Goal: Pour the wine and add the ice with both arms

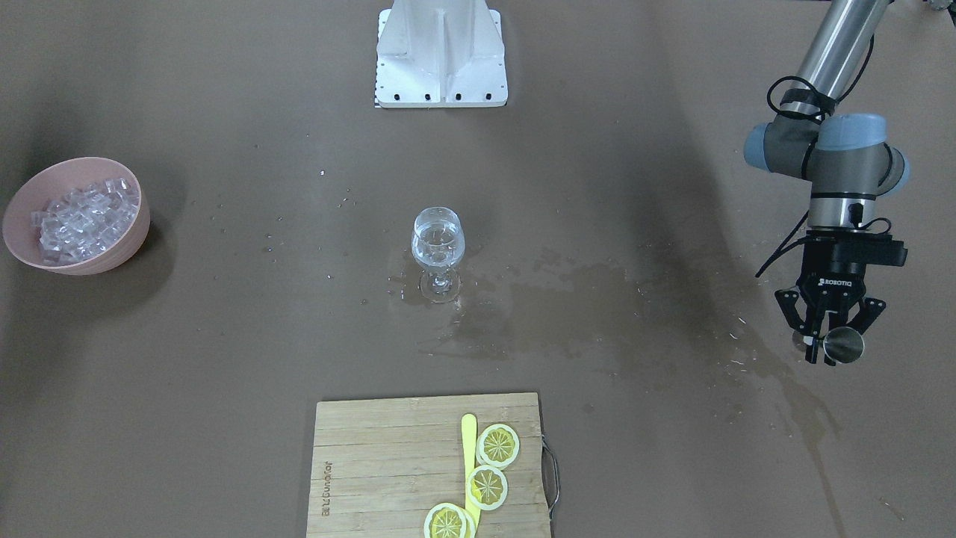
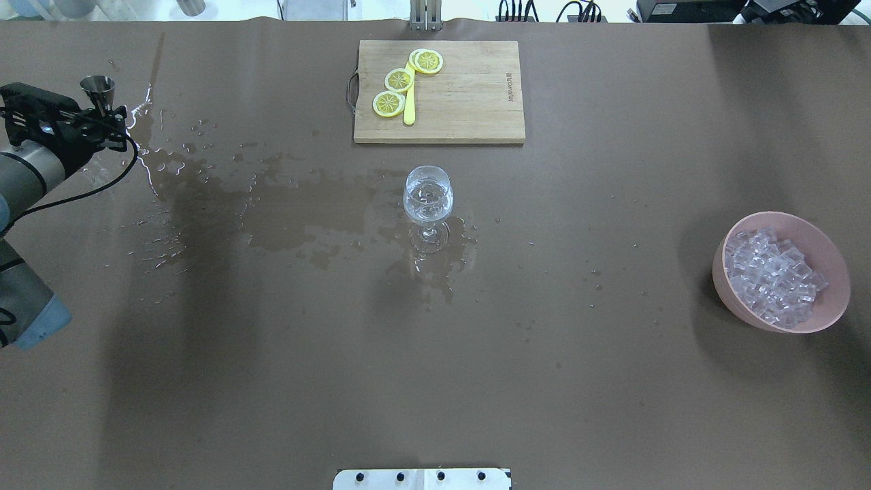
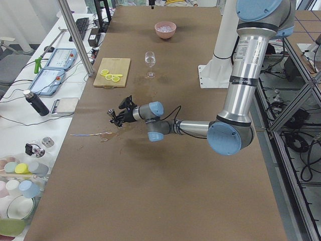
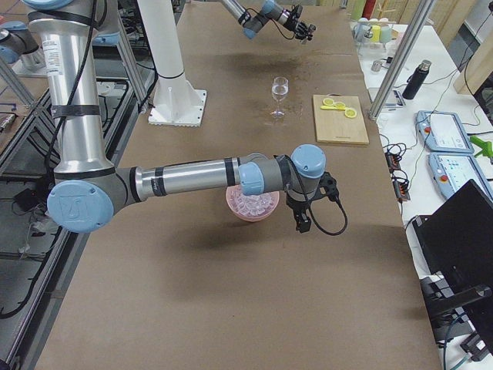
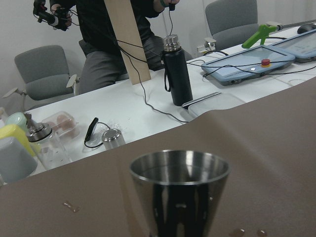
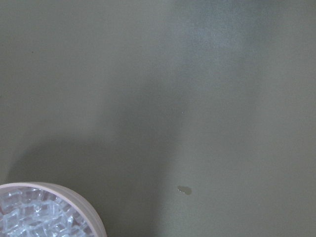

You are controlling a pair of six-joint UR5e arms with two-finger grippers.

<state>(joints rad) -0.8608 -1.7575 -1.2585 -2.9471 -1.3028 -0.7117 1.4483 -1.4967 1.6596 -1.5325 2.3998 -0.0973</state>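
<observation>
A wine glass (image 1: 438, 243) with a little clear wine stands mid-table; it also shows in the overhead view (image 2: 427, 197). My left gripper (image 1: 821, 351) is at the table's far left end, shut on a steel jigger (image 1: 845, 344) held upright. The jigger fills the lower middle of the left wrist view (image 5: 178, 192). Ice cubes (image 2: 772, 275) fill a pink bowl (image 2: 833, 272) at the right end. My right gripper (image 4: 300, 220) shows in the exterior right view, pointing down beside the bowl (image 4: 235, 208). I cannot tell if it is open. Its wrist view shows the bowl's rim (image 6: 74, 197).
A wet spill (image 2: 272, 211) spreads across the brown table from the glass to the left gripper. A wooden cutting board (image 2: 469, 95) with three lemon slices (image 2: 399, 79) and a yellow knife lies at the far edge. The white base plate (image 1: 441, 82) is at the near edge.
</observation>
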